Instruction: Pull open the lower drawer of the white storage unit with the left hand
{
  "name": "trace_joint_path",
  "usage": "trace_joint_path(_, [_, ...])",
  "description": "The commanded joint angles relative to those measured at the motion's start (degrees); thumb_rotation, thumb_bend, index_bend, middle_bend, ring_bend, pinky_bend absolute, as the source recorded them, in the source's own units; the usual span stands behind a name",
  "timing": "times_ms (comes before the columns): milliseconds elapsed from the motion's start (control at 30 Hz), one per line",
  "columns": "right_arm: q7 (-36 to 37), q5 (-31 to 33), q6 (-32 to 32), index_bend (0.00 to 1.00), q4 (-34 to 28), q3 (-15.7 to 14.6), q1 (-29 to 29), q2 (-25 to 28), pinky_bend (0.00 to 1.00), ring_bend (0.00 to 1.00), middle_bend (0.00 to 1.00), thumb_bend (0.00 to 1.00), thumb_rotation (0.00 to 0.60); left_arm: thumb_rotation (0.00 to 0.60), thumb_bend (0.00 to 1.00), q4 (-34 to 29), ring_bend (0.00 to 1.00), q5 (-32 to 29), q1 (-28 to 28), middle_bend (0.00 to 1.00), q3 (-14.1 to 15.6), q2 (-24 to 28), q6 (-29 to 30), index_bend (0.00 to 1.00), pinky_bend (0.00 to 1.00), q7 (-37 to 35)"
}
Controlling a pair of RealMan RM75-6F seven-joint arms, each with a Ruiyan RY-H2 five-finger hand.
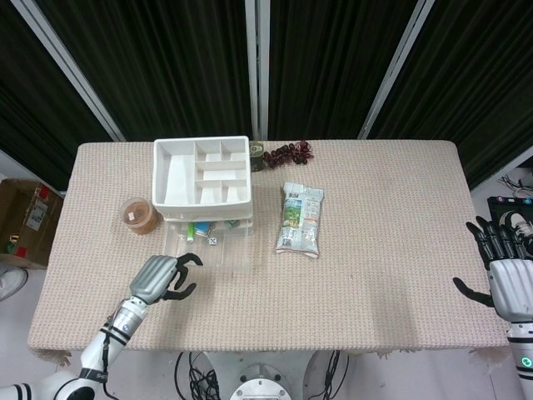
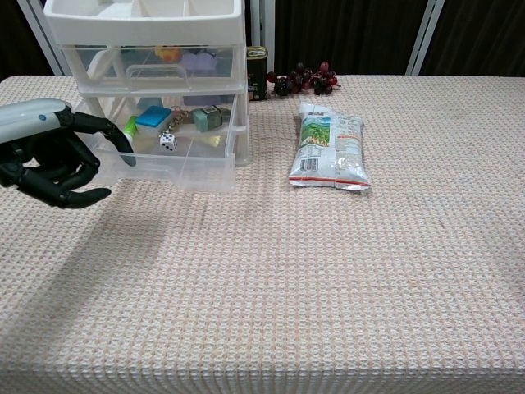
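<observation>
1. Lower drawer (image 2: 176, 160) of the white storage unit (image 1: 202, 179): drawn well out toward the near edge of the worktop (image 2: 328, 271), its clear front wall standing forward of the stack. Small items lie inside, among them a die (image 2: 167, 141) and a blue block (image 2: 154, 116).
2. Handling (a judgement): thin clear plastic, light and somewhat flexible; it should slide easily on its runners but could tip or come free if drawn too far. The front lip is the natural place to hook.
3. Left hand (image 2: 51, 156): fingers (image 2: 105, 131) curled, one hooked at the drawer's front edge; whether it truly grips the rim or merely touches it cannot be told from either view.
4. Right hand (image 1: 508, 271): off the worktop's right end, fingers spread, holding nothing.
5. Surroundings: snack packet (image 2: 330, 152) lying flat to the right of the unit; a can (image 2: 257, 74) and a bunch of grapes (image 2: 305, 79) behind; a brown tub (image 1: 139, 215) left of the unit.
</observation>
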Motion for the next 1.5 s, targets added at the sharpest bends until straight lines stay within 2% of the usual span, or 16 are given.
trace_joint_path(33, [0.13,-0.12,0.19,0.00,0.04,0.00,-0.08,0.09,0.00,0.00,0.03,0.10,0.600,0.600,0.33,-0.71,0.90,0.54,0.04,0.82,0.05,0.56,0.56,0.33,1.00,0.27])
trace_joint_path(267, [0.41,-0.28,1.03,0.00,0.07,0.08,-0.48,0.54,0.00,0.00,0.03,0.10,0.600,0.600,0.32,-4.90,0.90,4.85,0.44,0.81,-0.26,5.10,4.01,0.29,1.00,1.77])
trace_joint_path(400, [0.62,-0.60,1.17,0.00,0.10,-0.03,-0.55,0.65,0.00,0.00,0.03,0.10,0.600,0.600,0.32,-6.94,0.90,5.06,-1.78,0.81,-2.42,8.74,2.49,0.31,1.00,2.67])
trace_joint_path(500, [0.90,-0.73,1.33,0.00,0.31,-0.10,-0.65,0.60,0.00,0.00,0.03,0.10,0.600,0.600,0.31,-6.35,0.90,3.36,-4.12,0.81,-4.37,8.98,0.19,0.32,1.00,2.82])
trace_joint_path(600, [1.11,-0.74,1.43,0.00,0.48,-0.19,-0.81,0.66,0.00,0.00,0.03,0.10,0.600,0.600,0.31,-3.54,0.90,0.78,-7.41,0.82,-6.33,7.47,-3.03,0.34,1.00,5.00])
trace_joint_path(733, [1.49,-0.71,1.68,0.00,0.71,-0.27,-1.06,0.77,0.00,0.00,0.03,0.10,0.600,0.600,0.31,1.43,0.90,-2.05,-10.88,0.82,-7.47,3.66,-5.18,0.38,1.00,11.07])
trace_joint_path(900, [2.02,-0.30,1.59,0.00,1.20,-0.34,-1.31,0.74,0.00,0.00,0.03,0.10,0.600,0.600,0.31,6.31,0.90,-5.34,-13.67,0.82,-7.28,-0.37,-6.40,0.40,1.00,18.24])
trace_joint_path(1100, [2.11,-0.08,1.25,0.00,1.50,-0.31,-1.24,0.56,0.00,0.00,0.03,0.10,0.600,0.600,0.30,9.05,0.91,-8.92,-15.51,0.83,-6.45,-2.88,-7.21,0.39,1.00,24.22])
trace_joint_path(1300, [2.05,0.16,1.12,0.00,1.53,-0.27,-1.28,0.43,0.00,0.00,0.03,0.10,0.600,0.600,0.30,9.60,0.91,-12.43,-16.83,0.83,-6.22,-3.99,-8.37,0.38,1.00,26.00])
trace_joint_path(1500, [2.14,0.37,1.04,0.00,1.64,-0.25,-1.37,0.38,0.00,0.00,0.03,0.10,0.600,0.600,0.30,10.57,0.92,-13.28,-17.44,0.84,-5.99,-4.94,-7.80,0.40,1.00,26.21])
